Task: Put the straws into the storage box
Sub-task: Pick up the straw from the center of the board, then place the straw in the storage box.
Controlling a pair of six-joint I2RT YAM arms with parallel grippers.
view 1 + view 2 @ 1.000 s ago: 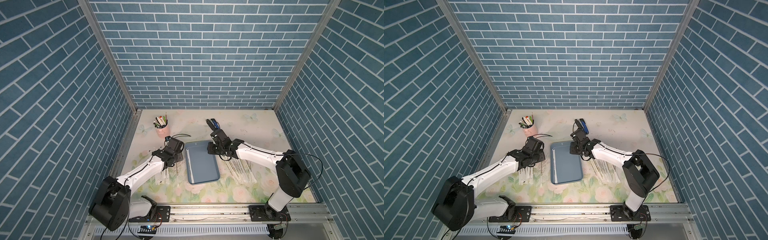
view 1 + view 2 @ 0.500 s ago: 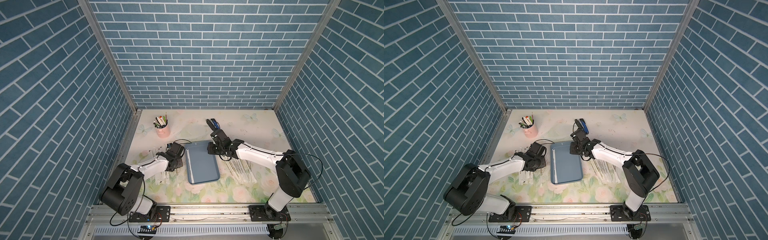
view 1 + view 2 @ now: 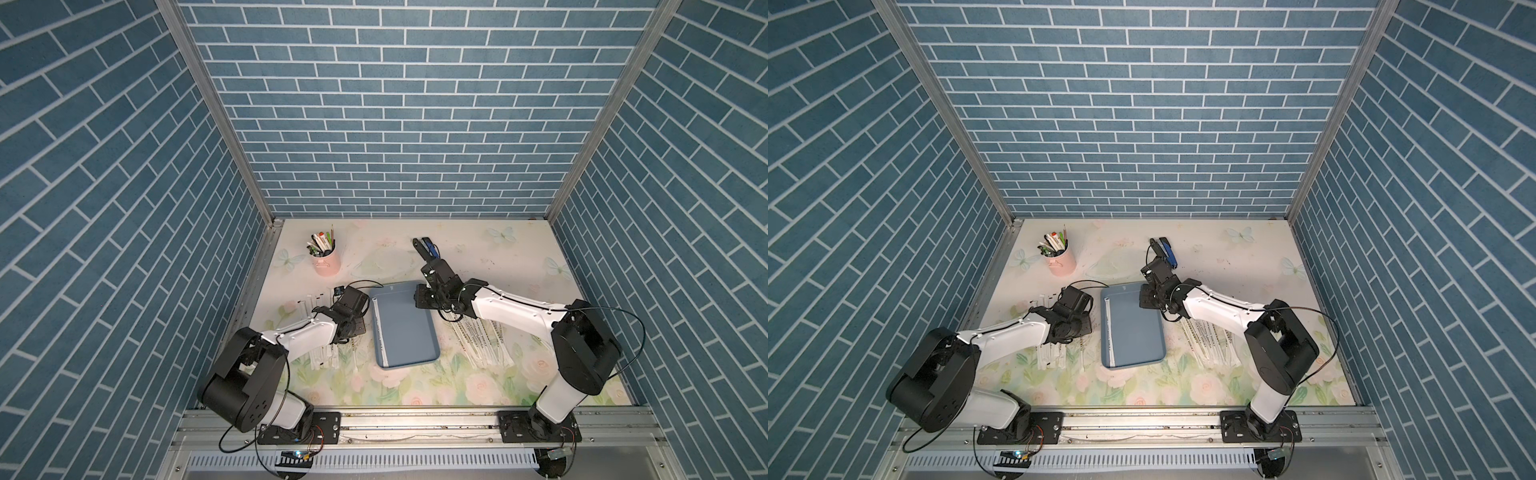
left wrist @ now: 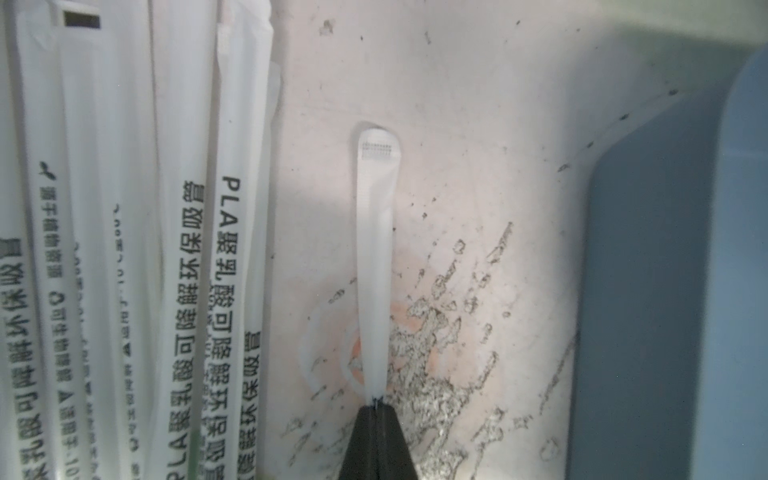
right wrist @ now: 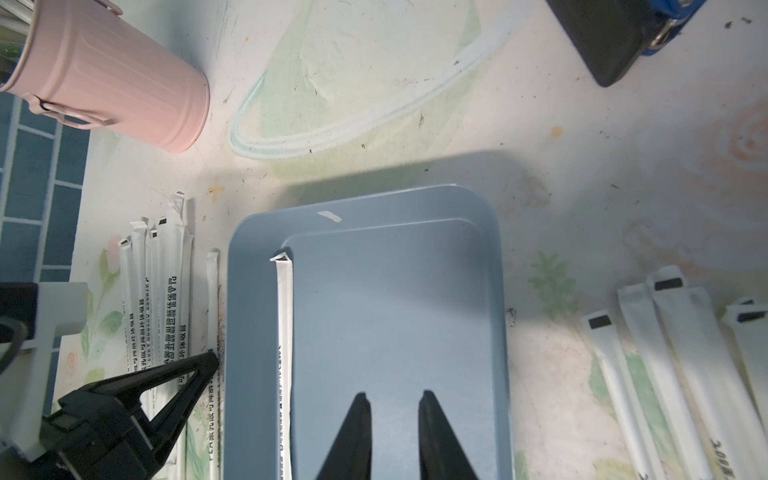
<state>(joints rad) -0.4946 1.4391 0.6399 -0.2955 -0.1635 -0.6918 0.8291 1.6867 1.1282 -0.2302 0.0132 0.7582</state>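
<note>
Pinching one paper-wrapped straw (image 4: 375,266) ahead of them, the left jaws are closed; the right jaws stand slightly parted, empty, over the storage box (image 5: 457,291).

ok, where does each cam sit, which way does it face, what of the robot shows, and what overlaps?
Both top views: high above the base rail, facing down toward the back wall; left arm, right arm and storage box in frame.
Left wrist: low over the mat, looking along the shut left gripper, which pinches a lone straw; box edge alongside.
Right wrist: above the box, looking toward the pink cup and stapler; open right gripper in frame.
Shared: right wrist also sees the left gripper and that straw.
</note>
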